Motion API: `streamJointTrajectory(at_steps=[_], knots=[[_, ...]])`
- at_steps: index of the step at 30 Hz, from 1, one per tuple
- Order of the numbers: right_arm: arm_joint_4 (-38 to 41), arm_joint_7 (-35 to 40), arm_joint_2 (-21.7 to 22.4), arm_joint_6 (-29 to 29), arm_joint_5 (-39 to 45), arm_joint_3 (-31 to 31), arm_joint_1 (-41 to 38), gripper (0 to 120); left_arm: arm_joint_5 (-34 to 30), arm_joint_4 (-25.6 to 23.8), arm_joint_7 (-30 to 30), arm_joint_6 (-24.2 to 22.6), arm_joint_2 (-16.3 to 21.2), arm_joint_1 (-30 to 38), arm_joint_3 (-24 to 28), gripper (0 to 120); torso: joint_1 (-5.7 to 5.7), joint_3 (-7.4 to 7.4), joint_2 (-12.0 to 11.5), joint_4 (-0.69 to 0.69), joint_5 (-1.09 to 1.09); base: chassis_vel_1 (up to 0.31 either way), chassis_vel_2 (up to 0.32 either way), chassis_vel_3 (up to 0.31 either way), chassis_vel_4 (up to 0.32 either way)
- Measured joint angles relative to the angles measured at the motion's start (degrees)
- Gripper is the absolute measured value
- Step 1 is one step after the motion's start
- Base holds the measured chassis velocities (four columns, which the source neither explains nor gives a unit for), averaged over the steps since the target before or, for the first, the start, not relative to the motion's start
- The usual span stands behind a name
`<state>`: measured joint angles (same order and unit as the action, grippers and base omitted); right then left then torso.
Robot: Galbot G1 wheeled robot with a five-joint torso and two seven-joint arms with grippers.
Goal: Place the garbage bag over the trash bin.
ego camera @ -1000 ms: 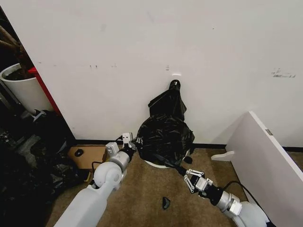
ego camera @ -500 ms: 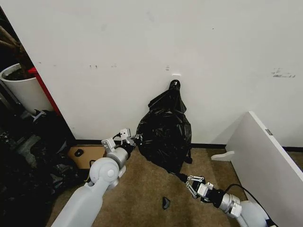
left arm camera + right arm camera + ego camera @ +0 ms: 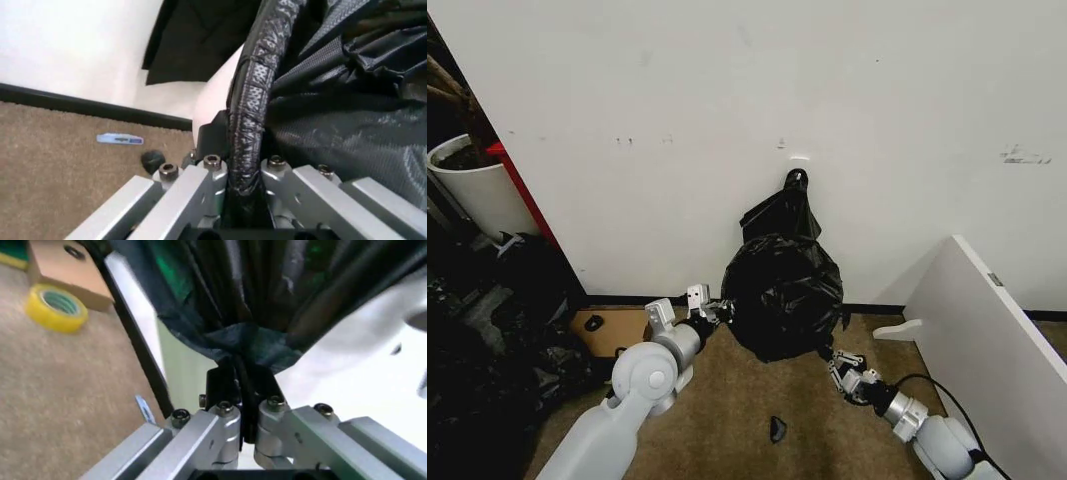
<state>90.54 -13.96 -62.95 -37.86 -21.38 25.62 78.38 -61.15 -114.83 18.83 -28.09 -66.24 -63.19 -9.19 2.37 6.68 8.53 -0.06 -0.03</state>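
Gripping the garbage bag point(image 3: 784, 295) hem, left gripper point(image 3: 718, 312) and right gripper point(image 3: 839, 357) are clamped; thin film may tear or slip off the trash bin point(image 3: 217, 95) rim.

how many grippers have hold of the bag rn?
2. The left gripper pinches the garbage bag at its left edge; the right gripper clamps a bunched fold at its lower right.
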Motion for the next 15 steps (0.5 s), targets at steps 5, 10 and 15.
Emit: streamJointTrajectory(at_steps=[5,10,15], knots=[[2.2,1.0,1.2,1.5,3.8,-1.0,1.5,2,3.8,2.2,-0.7,4.3,-0.3,0.8,0.5,1,0.0,0.0,0.0,-0.02,0.01,0.0,0.0,0.0,0.0],[3.8,-4.4,1.9,1.5,7.1,-0.5,2.5,18,8.0,5.7,-4.2,9.8,-0.8,2.0,1.0,1,0.0,0.0,0.0,0.0,0.01,0.0,0.0,0.0,0.0],[2.2,-17.8,2.3,-1.2,7.1,2.9,2.4,38,9.5,7.6,-5.4,11.0,-0.5,2.8,1.0,1,0.0,0.0,0.0,-0.01,0.02,0.0,0.0,0.0,0.0]])
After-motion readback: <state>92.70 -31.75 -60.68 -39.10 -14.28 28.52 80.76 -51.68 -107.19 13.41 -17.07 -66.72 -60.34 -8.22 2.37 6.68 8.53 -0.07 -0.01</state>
